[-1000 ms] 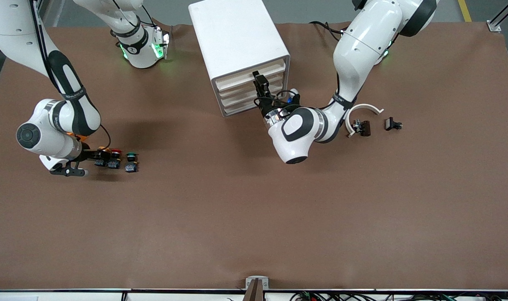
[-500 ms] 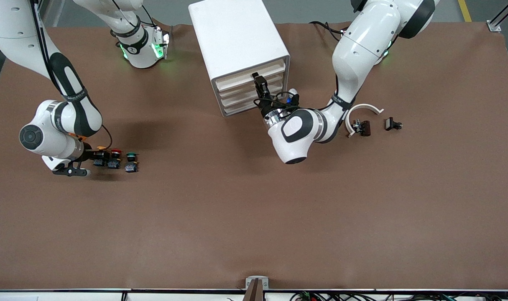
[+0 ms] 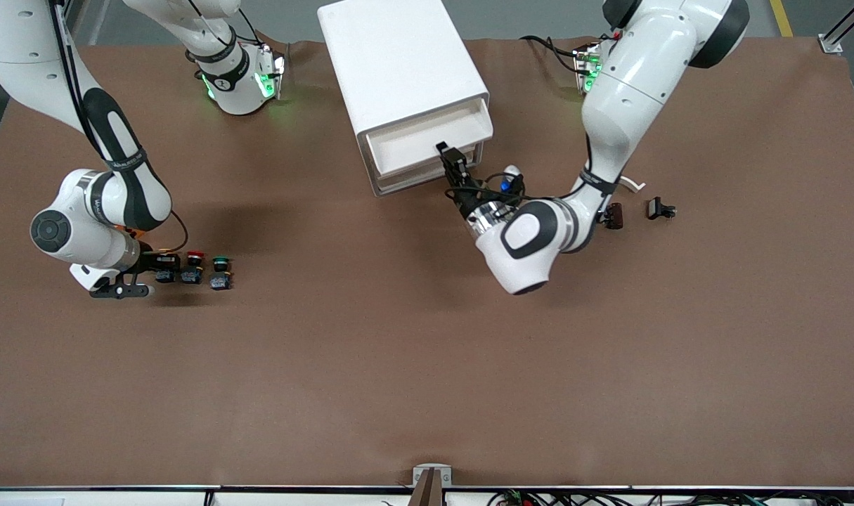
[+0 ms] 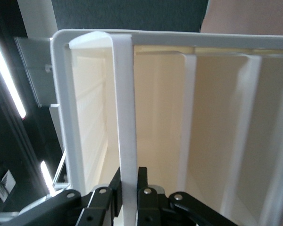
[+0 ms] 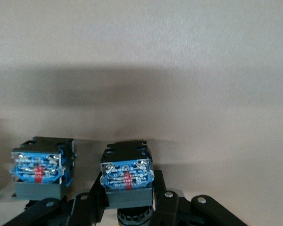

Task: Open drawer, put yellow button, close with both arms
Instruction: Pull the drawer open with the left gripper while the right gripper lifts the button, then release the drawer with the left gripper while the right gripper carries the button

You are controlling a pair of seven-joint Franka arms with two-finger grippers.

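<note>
Brown table covering (image 3: 427,365), matte and slightly creased, spanning nearly the whole front view; a grey floor strip along the arms' edge, a metal rail with cables along the camera edge. Broad bare stretch of covering across the half nearer the camera. White cabinet (image 3: 398,63), boxy, standing at the arms' edge midway between the two bases, its front turned toward the camera. Left arm (image 3: 623,91), reaching from its base down to the cabinet front. Right arm (image 3: 96,140), bent low over its own end of the table. The drawer (image 3: 427,140), top of the stack, drawn partway out, its pale inside showing; the fronts beneath it sit flush. Left gripper (image 3: 453,163) at the drawer's front edge; in the left wrist view the fingers (image 4: 144,186) are clamped tight on the cream front lip (image 4: 125,117), one on either side. Curved white piece (image 3: 632,184), mostly hidden by the left arm, with two small dark parts (image 3: 660,208) beside it toward the left arm's end. Right gripper (image 3: 161,266) low at the table surface, fingers closed on the yellow button (image 5: 127,176), gripping its dark blue-black block; the cap is not visible. Red-capped button (image 3: 193,267) just beside the held one, then green-capped button (image 3: 221,273), the three in a short row with open covering around them.
</note>
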